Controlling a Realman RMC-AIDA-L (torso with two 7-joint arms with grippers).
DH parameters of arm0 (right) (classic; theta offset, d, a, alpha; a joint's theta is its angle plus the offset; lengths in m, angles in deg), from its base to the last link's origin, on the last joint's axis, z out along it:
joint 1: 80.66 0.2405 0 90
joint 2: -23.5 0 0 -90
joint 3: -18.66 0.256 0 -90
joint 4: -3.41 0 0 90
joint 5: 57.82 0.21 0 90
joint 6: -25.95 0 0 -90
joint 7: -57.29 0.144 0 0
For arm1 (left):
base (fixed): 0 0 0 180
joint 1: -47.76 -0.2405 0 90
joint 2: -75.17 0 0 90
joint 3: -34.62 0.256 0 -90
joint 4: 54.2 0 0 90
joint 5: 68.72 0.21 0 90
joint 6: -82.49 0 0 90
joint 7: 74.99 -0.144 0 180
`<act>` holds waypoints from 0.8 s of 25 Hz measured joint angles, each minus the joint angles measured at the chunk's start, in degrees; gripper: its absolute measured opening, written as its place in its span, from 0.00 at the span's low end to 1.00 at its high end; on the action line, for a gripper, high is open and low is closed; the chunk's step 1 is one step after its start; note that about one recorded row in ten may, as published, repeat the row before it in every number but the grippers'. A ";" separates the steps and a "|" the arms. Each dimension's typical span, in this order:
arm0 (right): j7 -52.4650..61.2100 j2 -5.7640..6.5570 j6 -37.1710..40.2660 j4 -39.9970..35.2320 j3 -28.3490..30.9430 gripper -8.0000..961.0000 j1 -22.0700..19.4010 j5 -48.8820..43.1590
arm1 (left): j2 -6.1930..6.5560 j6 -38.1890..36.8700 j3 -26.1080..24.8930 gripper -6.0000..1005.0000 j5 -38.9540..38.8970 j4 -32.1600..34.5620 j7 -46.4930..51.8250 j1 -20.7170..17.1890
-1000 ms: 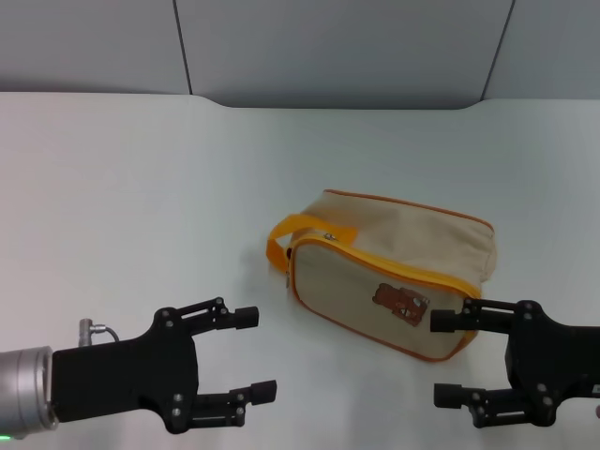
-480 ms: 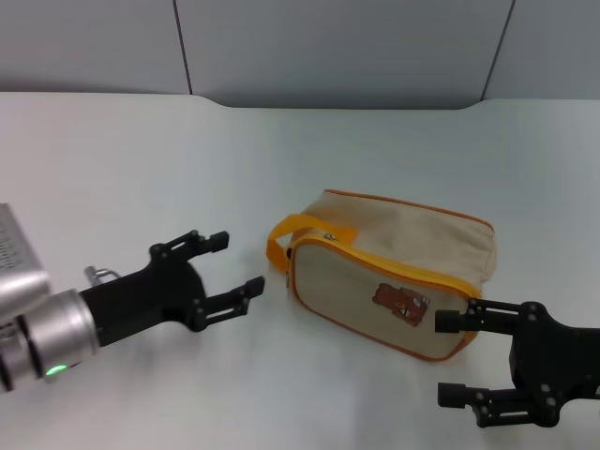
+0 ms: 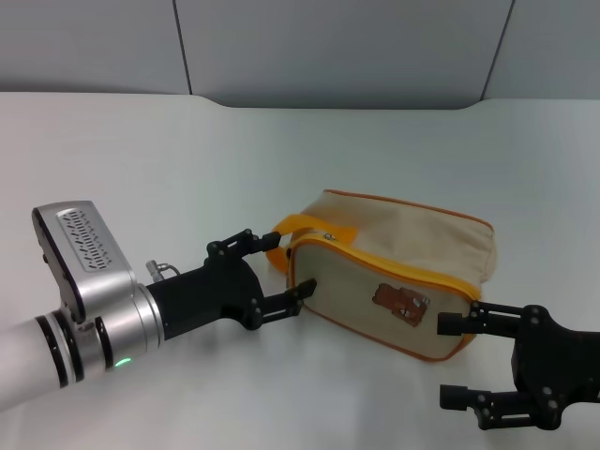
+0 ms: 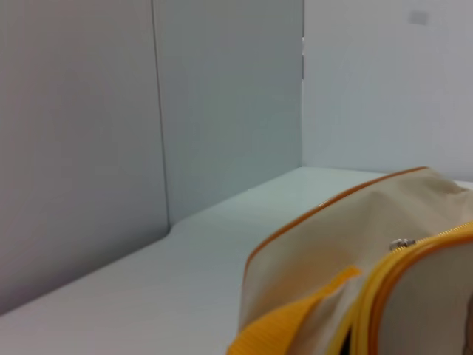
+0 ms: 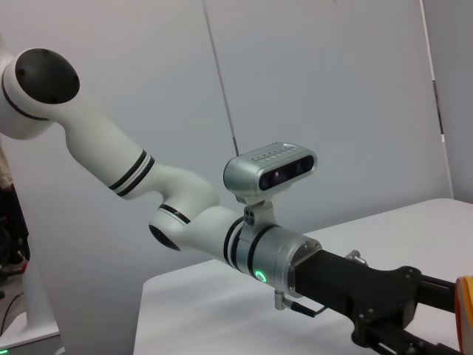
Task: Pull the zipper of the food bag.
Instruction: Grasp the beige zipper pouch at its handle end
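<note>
The beige food bag point(image 3: 403, 246) lies on the white table, bear patch point(image 3: 400, 302) facing me and orange loop handle point(image 3: 292, 228) at its left end. The zipper point(image 3: 394, 264) runs as an orange-yellow line along the top front edge, its small metal pull tab point(image 3: 330, 237) near the handle. My left gripper point(image 3: 289, 265) is open, its fingers on either side of the bag's left end, around the handle. The left wrist view shows the bag point(image 4: 325, 259) and the tab point(image 4: 401, 243) close up. My right gripper point(image 3: 448, 361) is open and empty by the bag's near right corner.
The white table point(image 3: 141, 169) stretches to the left and behind the bag. Grey wall panels point(image 3: 337, 47) stand at the table's far edge. The right wrist view shows my left arm point(image 5: 266, 255) reaching across.
My left arm has reached forward and right, from the near left of the table to the bag's left end. The bag and my right gripper have hardly moved.
</note>
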 joint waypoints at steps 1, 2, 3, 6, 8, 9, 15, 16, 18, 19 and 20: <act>0.00 -0.02 0.00 0.00 0.00 0.83 -0.02 0.00 | 0.00 0.45 -1.54 0.77 -0.20 -1.35 -1.99 0.20; 0.00 -0.02 0.00 0.00 0.00 0.83 -0.02 0.00 | 0.00 0.45 -1.54 0.77 -0.20 -1.35 -1.99 0.20; 0.00 -0.02 -0.02 0.00 0.01 0.83 -0.07 0.00 | 0.00 0.85 -2.95 0.76 -0.20 -2.48 -4.04 0.24; -0.02 -0.02 -0.10 0.00 0.01 0.83 -0.09 0.00 | 0.00 2.20 -4.79 0.76 -0.20 -3.84 -6.66 0.51; -0.05 -0.05 -0.14 0.00 0.01 0.83 -0.09 0.00 | 0.02 2.69 -5.34 0.67 -0.20 -4.27 -7.37 0.79; -0.05 -0.05 -0.14 0.00 0.01 0.83 -0.09 0.00 | 0.02 2.69 -5.34 0.63 -0.20 -4.27 -7.37 0.79; -0.11 -0.21 -1.22 0.02 0.06 0.83 -0.09 0.00 | 0.04 3.50 -5.47 0.43 -0.19 -4.68 -8.89 1.00; -0.11 -0.22 -1.51 0.06 0.10 0.83 -0.11 0.00 | 0.04 3.79 -5.52 0.40 -0.19 -4.79 -9.09 1.02; -0.11 -0.22 -1.53 0.06 0.10 0.83 -0.14 0.01 | 0.04 3.96 -5.77 0.34 -0.20 -5.08 -9.30 1.06; -0.10 -0.22 -1.55 0.07 0.10 0.83 -0.15 0.04 | 0.04 3.93 -5.89 0.33 -0.20 -5.19 -9.43 1.08; -0.10 -0.22 -1.55 0.08 0.10 0.83 -0.16 0.09 | 0.04 3.86 -5.91 0.32 -0.20 -5.19 -9.50 1.09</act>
